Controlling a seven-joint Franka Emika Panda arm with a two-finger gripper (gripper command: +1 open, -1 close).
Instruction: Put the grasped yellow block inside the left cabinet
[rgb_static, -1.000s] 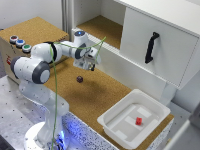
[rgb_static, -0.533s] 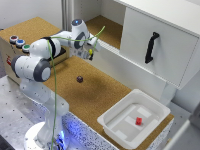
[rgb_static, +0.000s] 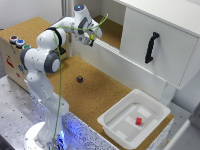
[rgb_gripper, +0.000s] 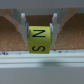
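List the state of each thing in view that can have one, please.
tool: shut on the yellow block
yellow block: held off the ground, letters showing
left cabinet: open front, no door
right cabinet door: closed
white tray: holds a red block
maroon lump: lying loose on the cork

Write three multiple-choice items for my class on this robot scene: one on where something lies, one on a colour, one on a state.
1. Where is the small red block?
A. in the white plastic tray
B. on the cork-brown floor of the open white-walled cabinet compartment
C. on the cabinet's white door

2. What colour is the handle on that door?
A. red
B. black
C. yellow

3. What is the gripper doing?
A. open and empty
B. shut on the tiny yellow cube
C. shut on the small dark maroon lump

Answers: 1 A, the exterior view shows it inside the tray; 2 B, a dark vertical bar on white; 3 B, the wrist view shows the cube between both fingers.
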